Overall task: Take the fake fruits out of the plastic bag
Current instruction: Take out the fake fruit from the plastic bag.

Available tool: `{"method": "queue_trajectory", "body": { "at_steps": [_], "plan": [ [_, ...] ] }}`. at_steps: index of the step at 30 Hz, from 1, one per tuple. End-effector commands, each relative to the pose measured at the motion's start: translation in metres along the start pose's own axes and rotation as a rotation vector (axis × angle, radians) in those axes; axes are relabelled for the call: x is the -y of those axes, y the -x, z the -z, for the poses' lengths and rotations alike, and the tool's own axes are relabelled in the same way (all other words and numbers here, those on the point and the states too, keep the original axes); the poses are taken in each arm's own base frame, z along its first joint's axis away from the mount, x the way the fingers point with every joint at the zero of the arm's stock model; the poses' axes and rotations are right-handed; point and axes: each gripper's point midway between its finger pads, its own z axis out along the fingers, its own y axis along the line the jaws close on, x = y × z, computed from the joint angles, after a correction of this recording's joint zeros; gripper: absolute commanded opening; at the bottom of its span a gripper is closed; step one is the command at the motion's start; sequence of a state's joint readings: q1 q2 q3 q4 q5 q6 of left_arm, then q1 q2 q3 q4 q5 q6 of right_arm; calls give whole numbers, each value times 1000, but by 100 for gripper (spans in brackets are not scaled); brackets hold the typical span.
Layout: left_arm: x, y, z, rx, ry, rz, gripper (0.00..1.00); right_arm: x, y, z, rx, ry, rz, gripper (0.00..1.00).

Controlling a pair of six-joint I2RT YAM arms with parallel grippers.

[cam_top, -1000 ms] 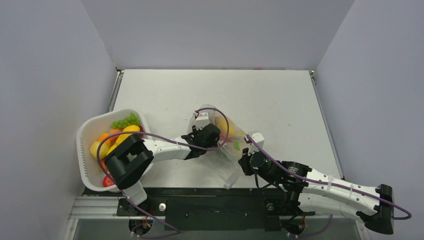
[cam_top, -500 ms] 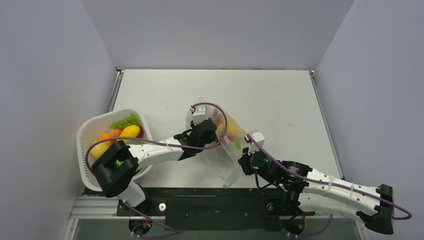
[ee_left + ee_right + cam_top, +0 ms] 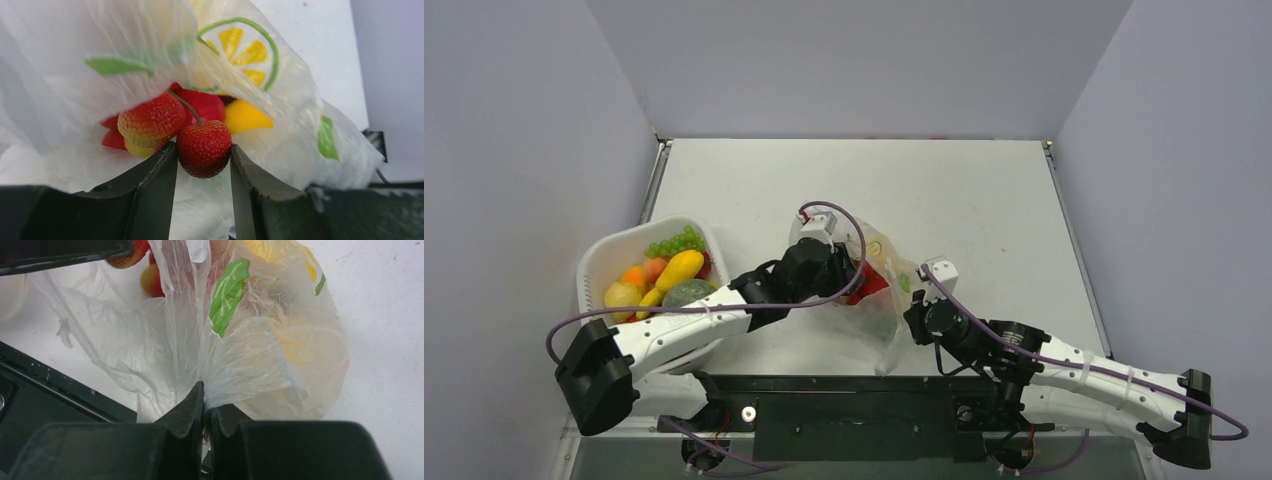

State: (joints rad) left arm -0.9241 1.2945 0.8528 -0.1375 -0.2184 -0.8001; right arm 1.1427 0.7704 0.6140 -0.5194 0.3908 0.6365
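Left gripper (image 3: 202, 146) now deeper in bag (image 3: 886, 318) mouth than before, clamped on strawberry (image 3: 204, 150). More red and yellow fruits (image 3: 150, 120) just beyond tips. Right gripper (image 3: 205, 400) pinched tight on bag film. Basket (image 3: 589, 275), well left of left gripper, holds grapes (image 3: 674, 243) and mixed fruits.

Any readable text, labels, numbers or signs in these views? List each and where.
None readable in any view.
The bag carries only pictures, no lettering: a citrus-slice print and green leaf marks.
Nothing legible shows on the basket.
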Motion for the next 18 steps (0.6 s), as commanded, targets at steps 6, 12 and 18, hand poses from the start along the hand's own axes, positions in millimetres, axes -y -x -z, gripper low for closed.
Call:
{"method": "queue_trajectory", "body": {
  "at_steps": [6, 12, 18],
  "plan": [
    [83, 49, 72, 47, -341, 5, 0, 1, 39, 7, 119, -33, -50, 4],
    [115, 67, 105, 71, -491, -23, 0, 1, 41, 7, 124, -35, -57, 4],
    [147, 73, 133, 50, -662, -49, 0, -1, 47, 8, 135, -37, -53, 4]
  ]
}}
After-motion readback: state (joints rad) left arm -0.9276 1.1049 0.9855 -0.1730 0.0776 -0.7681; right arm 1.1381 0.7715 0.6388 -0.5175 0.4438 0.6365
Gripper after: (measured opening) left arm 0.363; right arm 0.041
